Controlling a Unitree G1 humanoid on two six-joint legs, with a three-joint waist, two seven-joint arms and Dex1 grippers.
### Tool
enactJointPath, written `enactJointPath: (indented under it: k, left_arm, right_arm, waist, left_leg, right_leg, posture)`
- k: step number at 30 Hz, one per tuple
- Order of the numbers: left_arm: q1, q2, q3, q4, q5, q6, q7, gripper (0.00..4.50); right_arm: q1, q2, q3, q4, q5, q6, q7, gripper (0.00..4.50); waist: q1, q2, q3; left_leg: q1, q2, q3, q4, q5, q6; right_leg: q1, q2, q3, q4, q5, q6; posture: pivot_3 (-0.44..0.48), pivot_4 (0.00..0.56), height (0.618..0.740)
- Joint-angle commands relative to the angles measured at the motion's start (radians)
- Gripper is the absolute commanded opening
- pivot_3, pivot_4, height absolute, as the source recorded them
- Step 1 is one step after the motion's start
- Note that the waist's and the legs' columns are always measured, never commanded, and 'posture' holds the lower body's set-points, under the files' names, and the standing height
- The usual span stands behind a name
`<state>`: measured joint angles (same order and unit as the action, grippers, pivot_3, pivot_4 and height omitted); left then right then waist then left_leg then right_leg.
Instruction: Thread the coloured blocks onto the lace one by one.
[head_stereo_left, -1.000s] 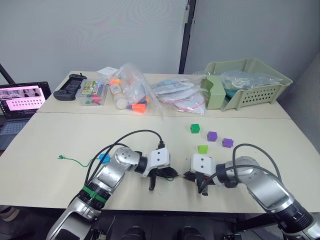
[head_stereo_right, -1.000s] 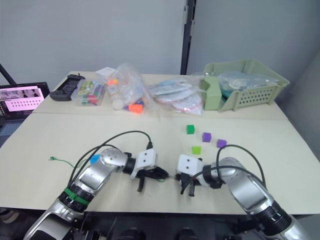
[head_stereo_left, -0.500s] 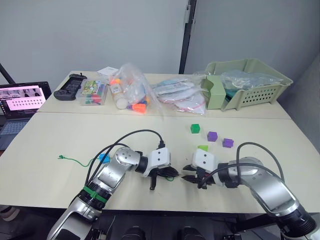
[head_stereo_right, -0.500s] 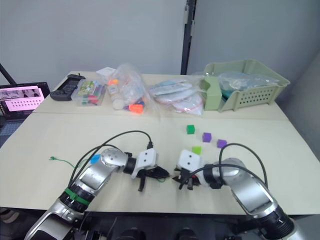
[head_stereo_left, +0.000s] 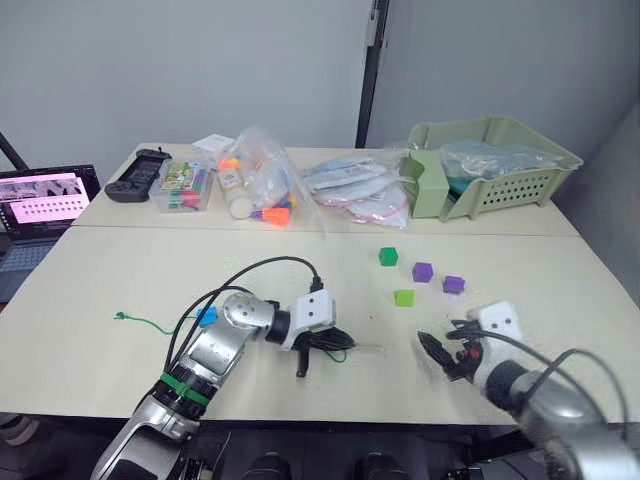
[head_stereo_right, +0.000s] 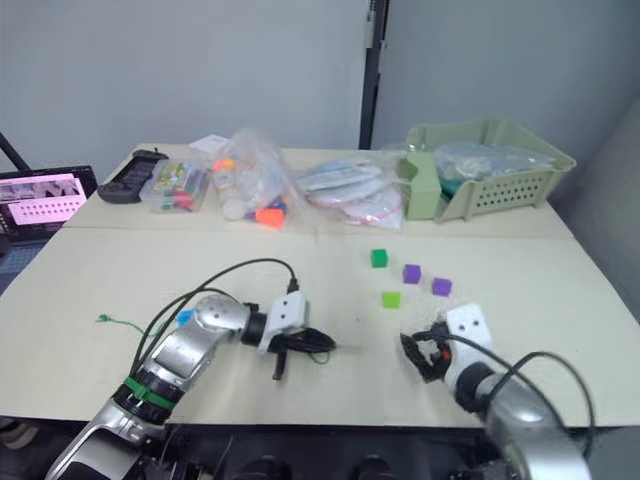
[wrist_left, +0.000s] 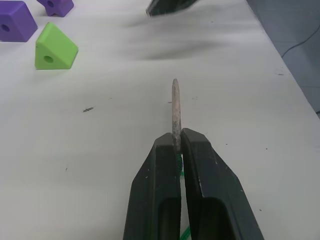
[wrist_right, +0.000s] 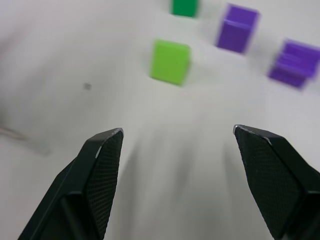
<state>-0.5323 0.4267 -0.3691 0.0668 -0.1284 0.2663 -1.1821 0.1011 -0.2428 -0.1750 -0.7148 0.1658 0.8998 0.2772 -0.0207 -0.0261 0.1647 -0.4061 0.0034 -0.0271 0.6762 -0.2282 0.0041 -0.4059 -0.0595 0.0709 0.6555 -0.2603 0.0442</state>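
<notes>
Right claw (head_stereo_left: 440, 353) has withdrawn from the lace (wrist_left: 175, 107) tip, fingers spread and empty; left claw (wrist_left: 176, 145) stays clenched on the lace, with only the blue block threaded yet.

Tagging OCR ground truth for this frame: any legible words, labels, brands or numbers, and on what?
None can be read.
Laptop screen: pink and white blocks, too small to read.
Clear box of coloured pieces: printed insert, too blurred to read.
White paper behind the bags: no legible print.
Coloured blocks, e.g. light green block: no markings.
</notes>
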Motion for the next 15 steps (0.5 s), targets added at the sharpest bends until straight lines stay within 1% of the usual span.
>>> enactJointPath:
  k: [1,3,5,11,15]
  left_arm:
    - [0.002,0.003,0.017,-0.041,-0.027,0.004,-0.002,0.0]
    - [0.002,0.002,0.016,-0.044,-0.028,0.008,0.004,0.0]
    - [0.002,0.0,0.013,-0.047,-0.027,0.011,0.01,0.0]
    - [0.004,-0.004,0.007,-0.058,-0.021,0.037,0.036,0.0]
    - [0.012,-0.005,0.006,-0.055,-0.011,0.027,0.054,0.0]
  right_arm:
    - [-0.062,0.075,0.038,0.073,-0.107,-0.114,-0.179,3.72]
    - [-0.106,0.103,0.034,0.149,-0.14,-0.176,-0.235,3.72]
    - [-0.142,0.1,0.023,0.219,-0.159,-0.22,-0.258,3.72]
    - [-0.279,0.058,-0.043,0.468,-0.144,-0.311,-0.271,3.72]
    - [-0.38,0.026,-0.067,0.643,-0.122,-0.366,-0.252,3.72]
  waist:
    - [0.0,0.0,0.0]
    - [0.0,0.0,0.0]
    - [0.003,0.0,0.0]
    - [0.004,0.0,0.0]
    - [0.0,0.0,0.0]
  left_leg:
    - [0.0,0.0,0.0,0.0,0.0,0.0]
    - [0.001,0.0,0.0,0.0,0.0,0.0]
    - [0.0,0.0,0.001,0.0,0.0,0.0]
    - [0.0,-0.002,0.001,-0.001,0.0,0.0]
    - [0.0,-0.001,0.002,-0.001,0.0,0.0]
  right_leg:
    - [0.0,0.0,0.0,0.0,0.0,0.0]
    - [0.0,0.0,0.0,0.0,0.0,0.0]
    - [0.0,0.0,0.0,0.0,0.0,0.0]
    - [0.0,0.0,-0.001,0.0,0.0,0.0]
    - [0.0,0.0,-0.001,0.0,0.0,0.0]
  posture:
    - [0.0,0.15,0.74]
    - [0.0,0.15,0.74]
    - [0.0,0.15,0.74]
    - [0.0,0.15,0.74]
    - [0.0,0.15,0.74]
